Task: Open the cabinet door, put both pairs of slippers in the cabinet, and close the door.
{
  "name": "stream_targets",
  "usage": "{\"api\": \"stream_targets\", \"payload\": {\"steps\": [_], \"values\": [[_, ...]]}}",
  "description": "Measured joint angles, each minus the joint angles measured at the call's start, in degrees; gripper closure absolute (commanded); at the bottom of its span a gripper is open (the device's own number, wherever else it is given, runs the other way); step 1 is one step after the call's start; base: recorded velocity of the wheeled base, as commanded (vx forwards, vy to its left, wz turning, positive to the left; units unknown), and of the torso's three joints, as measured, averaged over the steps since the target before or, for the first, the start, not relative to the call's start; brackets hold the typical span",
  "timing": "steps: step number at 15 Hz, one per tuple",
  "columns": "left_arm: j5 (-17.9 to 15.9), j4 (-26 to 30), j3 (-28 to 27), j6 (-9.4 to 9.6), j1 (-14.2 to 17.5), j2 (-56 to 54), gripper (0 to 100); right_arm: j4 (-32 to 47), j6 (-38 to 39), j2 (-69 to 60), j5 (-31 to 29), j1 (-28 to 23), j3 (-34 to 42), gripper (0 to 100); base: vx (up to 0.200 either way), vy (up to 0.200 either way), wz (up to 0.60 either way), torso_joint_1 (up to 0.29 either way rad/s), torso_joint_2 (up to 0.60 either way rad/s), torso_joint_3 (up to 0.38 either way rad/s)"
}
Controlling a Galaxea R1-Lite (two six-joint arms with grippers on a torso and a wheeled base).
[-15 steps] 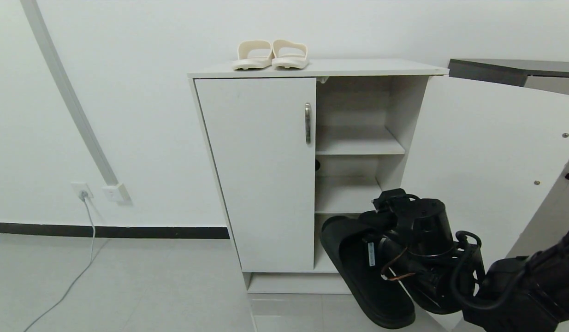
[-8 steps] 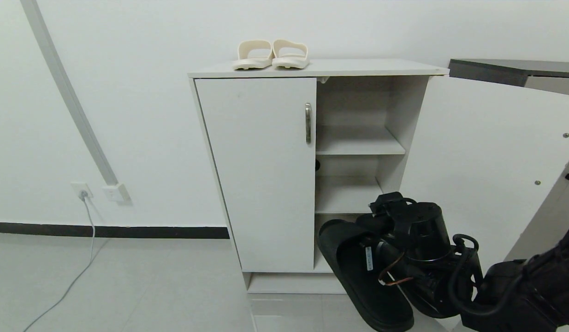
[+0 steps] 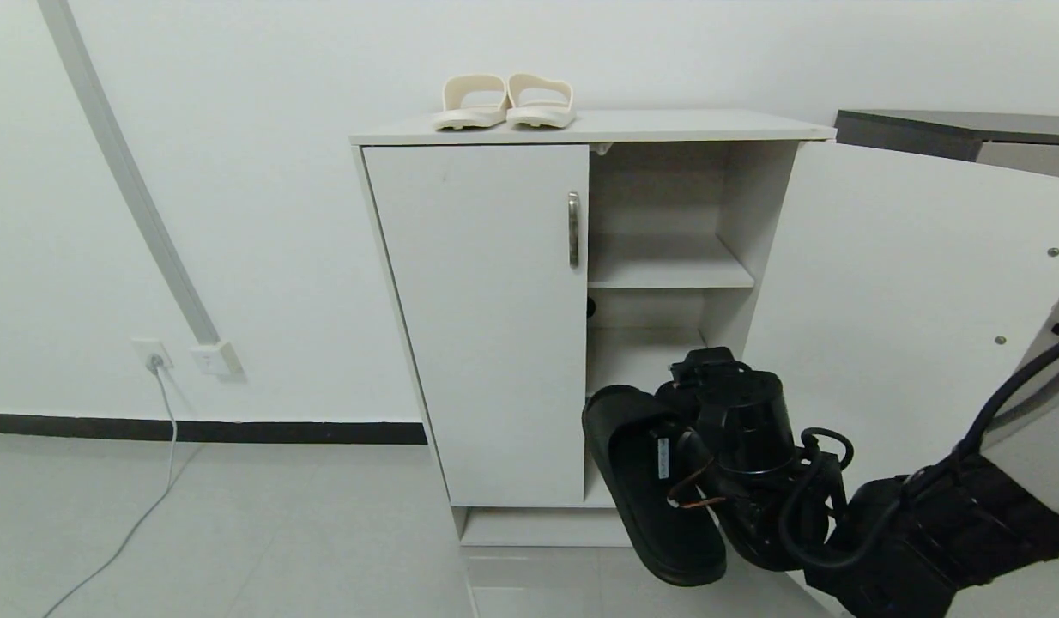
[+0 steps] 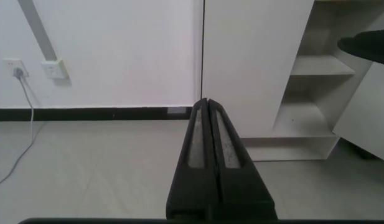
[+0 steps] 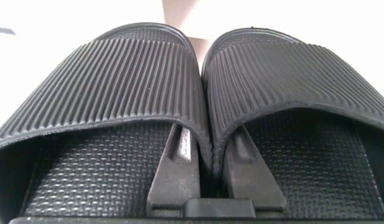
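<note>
Now that the right gripper (image 5: 208, 155), pinched tight on the black slippers (image 3: 654, 489), has moved closer to the open cabinet (image 3: 667, 126), the pair hangs low, just in front of it. The cream slippers (image 3: 505, 101) wait on top. The left gripper (image 4: 207, 143) is closed on nothing.

Lower centre of the head view: a pair of black rubber slippers (image 3: 645, 502), whose straps in the right wrist view carry fine parallel ribbing over a pebbled footbed. Top centre: a plain pair of cream open-toe plastic slippers (image 3: 505, 101) on a white two-door panel cabinet (image 3: 487, 326) with a silver metal bar handle (image 3: 572, 229). At left, a black skirting strip (image 3: 195, 429) divides the white wall from the pale grey floor tiles (image 3: 238, 532).
</note>
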Motion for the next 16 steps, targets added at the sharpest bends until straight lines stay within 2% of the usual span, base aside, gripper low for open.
{"api": "stream_targets", "payload": {"steps": [3, 9, 16], "values": [[-0.04, 0.02, 0.00, 0.06, 0.02, 0.00, 100, -0.02, 2.46, 3.21, -6.18, 1.41, -4.94, 100, 0.000, 0.000, 0.00, 0.000, 0.00, 0.000], [-0.04, 0.07, 0.00, 0.06, 0.05, 0.00, 100, 0.13, 2.93, 7.01, -8.31, 1.38, -7.23, 100, 0.000, -0.200, 0.00, 0.004, 0.00, 0.000], [0.00, 0.05, 0.00, 0.04, -0.02, 0.05, 100, -3.34, 2.73, 10.59, -7.91, 0.02, -7.75, 100, 0.000, 0.000, 0.00, 0.000, 0.00, 0.000]]}}
